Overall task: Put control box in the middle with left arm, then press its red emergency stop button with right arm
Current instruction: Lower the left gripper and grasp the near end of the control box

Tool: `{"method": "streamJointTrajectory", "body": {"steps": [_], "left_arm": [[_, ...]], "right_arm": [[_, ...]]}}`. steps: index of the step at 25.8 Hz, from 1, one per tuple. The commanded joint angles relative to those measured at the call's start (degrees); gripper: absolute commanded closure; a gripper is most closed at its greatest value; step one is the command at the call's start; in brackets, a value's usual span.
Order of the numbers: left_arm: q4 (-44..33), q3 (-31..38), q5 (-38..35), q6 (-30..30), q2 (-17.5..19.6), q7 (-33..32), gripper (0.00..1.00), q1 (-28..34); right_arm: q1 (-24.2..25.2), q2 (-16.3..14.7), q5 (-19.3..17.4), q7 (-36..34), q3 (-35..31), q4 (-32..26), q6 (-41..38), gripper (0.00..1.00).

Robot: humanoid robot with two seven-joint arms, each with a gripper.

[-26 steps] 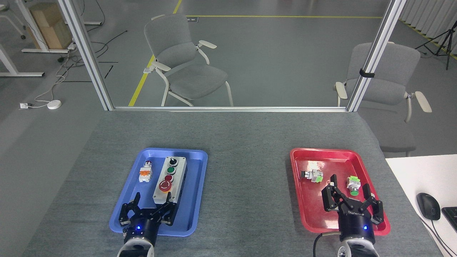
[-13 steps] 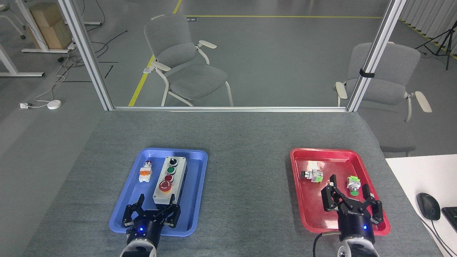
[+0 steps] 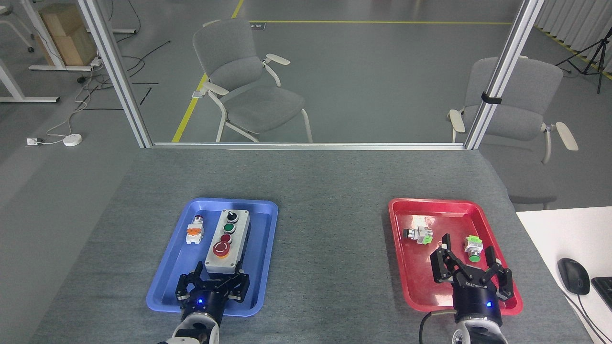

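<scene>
Left end effector (image 3: 213, 278) now further right — fingers spread around near end of control box (image 3: 227, 241)

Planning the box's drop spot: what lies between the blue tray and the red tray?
In the head view, only bare grey tabletop lies between the blue tray and the red tray; nothing stands on that stretch.

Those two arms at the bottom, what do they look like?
Both end in a black fingered gripper, left and right, each with a small blue light and a white-and-silver round wrist. The right shows white lettering and a black cable.
</scene>
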Motion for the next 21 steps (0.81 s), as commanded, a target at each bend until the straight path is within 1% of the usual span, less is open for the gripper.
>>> {"method": "streamJointTrajectory", "body": {"steps": [1, 8, 16, 17, 18, 19, 21], "left_arm": [[3.1, 0.0, 0.0, 0.4, 0.0, 0.1, 0.01, -2.8], [8.5, -0.1, -0.1, 0.3, -0.4, 0.4, 0.01, -6.4], [9.1, -0.1, -0.1, 0.2, -0.6, 0.4, 0.02, -7.2], [9.3, -0.1, -0.1, 0.2, -0.4, 0.4, 0.05, -7.4], [9.9, -0.1, -0.2, 0.1, -0.6, 0.2, 0.13, -7.5], [10.1, -0.1, -0.3, 0.0, -0.4, -0.1, 0.24, -7.8], [11.2, -0.2, -0.5, -0.3, -0.2, -0.2, 0.41, -8.4]], "right_arm": [[0.0, 0.0, 0.0, -0.1, 0.0, 0.0, 0.0, 0.0], [0.0, 0.0, 0.0, -0.1, 0.0, 0.0, 0.0, 0.0], [0.1, -0.1, 0.0, -0.1, 0.1, -0.1, 0.0, 0.0], [0.0, -0.1, 0.0, -0.1, 0.1, 0.0, 0.0, 0.0], [0.0, -0.1, 0.0, -0.1, 0.1, 0.0, 0.0, 0.0], [0.0, -0.1, 0.0, -0.1, 0.1, 0.0, 0.0, 0.0], [0.0, -0.1, 0.0, -0.1, 0.1, 0.0, 0.0, 0.0]]}}
